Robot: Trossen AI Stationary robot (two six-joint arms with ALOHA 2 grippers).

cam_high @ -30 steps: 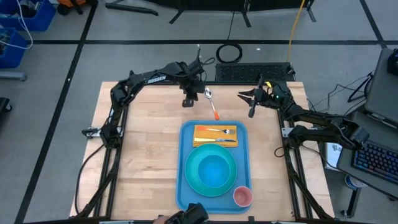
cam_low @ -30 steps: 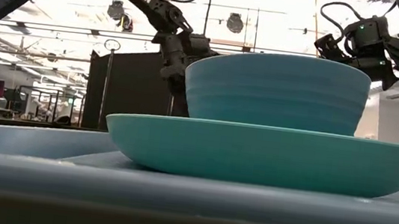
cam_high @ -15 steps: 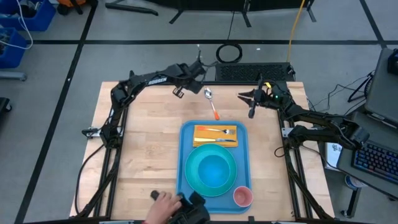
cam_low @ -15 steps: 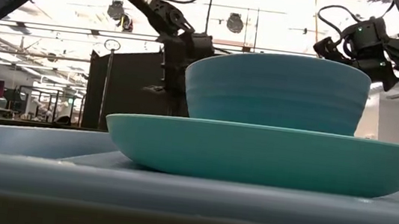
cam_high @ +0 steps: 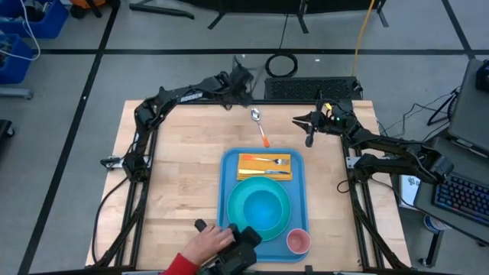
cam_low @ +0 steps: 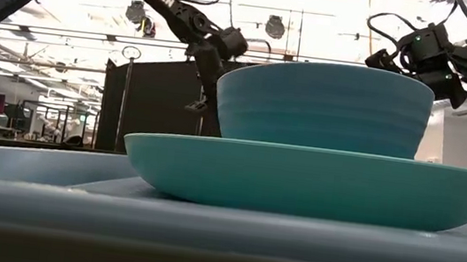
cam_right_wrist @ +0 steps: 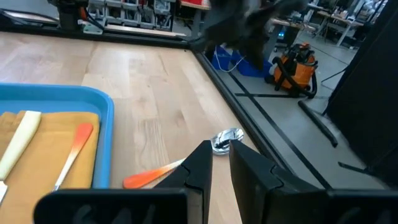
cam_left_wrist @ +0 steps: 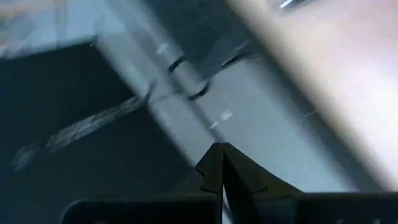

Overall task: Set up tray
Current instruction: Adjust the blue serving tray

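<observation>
The light-blue tray (cam_high: 226, 191) lies on the wooden table. It carries a yellow napkin (cam_high: 263, 162) with a fork and a knife, a turquoise plate (cam_high: 238, 210) with a bowl (cam_low: 324, 106) on it, and a pink cup (cam_high: 298, 241). A spoon with an orange handle (cam_high: 260, 128) lies flat on the table just beyond the tray's far rim. My left gripper (cam_high: 241, 72) is shut and raised over the table's far edge, touching nothing. My right gripper (cam_high: 296, 117) hovers right of the spoon, its fingers (cam_right_wrist: 202, 163) a little apart with nothing between them.
A person's hand (cam_high: 205, 244) with a red sleeve reaches in at the near edge beside a dark device (cam_high: 238, 256), close to the tray's near left corner. A cable coil (cam_high: 280, 64) and a dark mat (cam_high: 309, 88) lie beyond the far edge.
My left gripper has swung up from pointing down at the table left of the spoon's bowl, rolled about its axis and gone toward the far edge, staying shut. The spoon has kept its place. The person's hand has come in at the near edge.
</observation>
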